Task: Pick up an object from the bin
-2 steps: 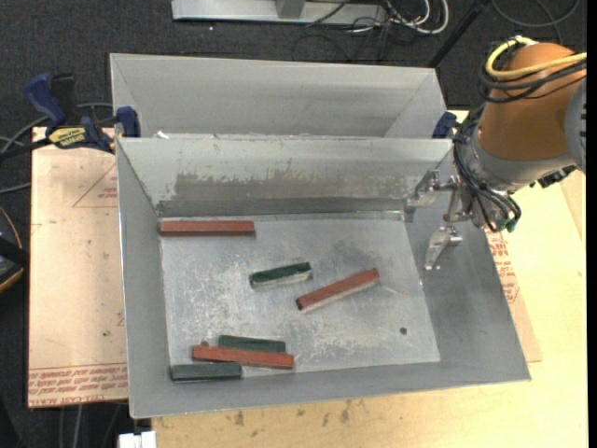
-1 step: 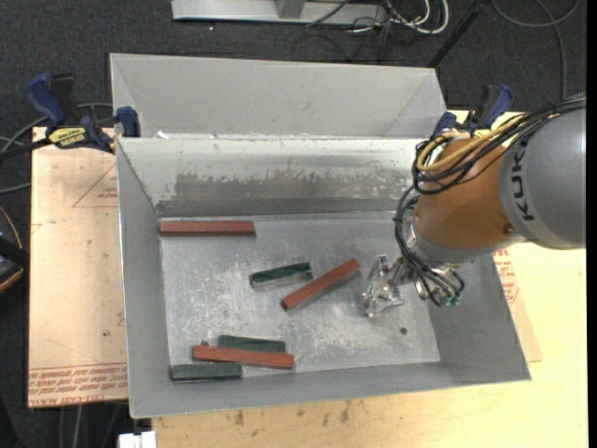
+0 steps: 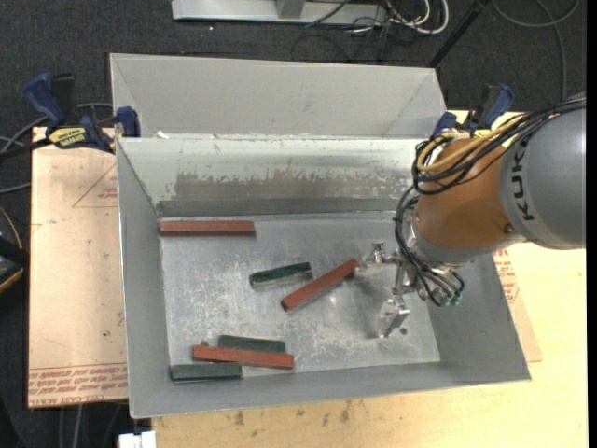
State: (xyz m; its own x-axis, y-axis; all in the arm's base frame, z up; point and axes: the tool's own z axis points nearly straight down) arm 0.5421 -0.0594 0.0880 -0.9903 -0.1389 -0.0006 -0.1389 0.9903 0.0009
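Grey metal bin, its floor mostly bare on the right. My tool is there, fingers apart, nothing between them. Nearest thing is the red-brown bar, just left of the tool. Its far-right end is close to the far finger; can't tell if touching. Long axis runs near-left to far-right. Dark green bar just beyond it, leftward. My read: shift left and close across that axis. More bars heaped near-left.

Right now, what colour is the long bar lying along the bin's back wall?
Reddish-brown, with no pattern; the bar shows best in the camera view.
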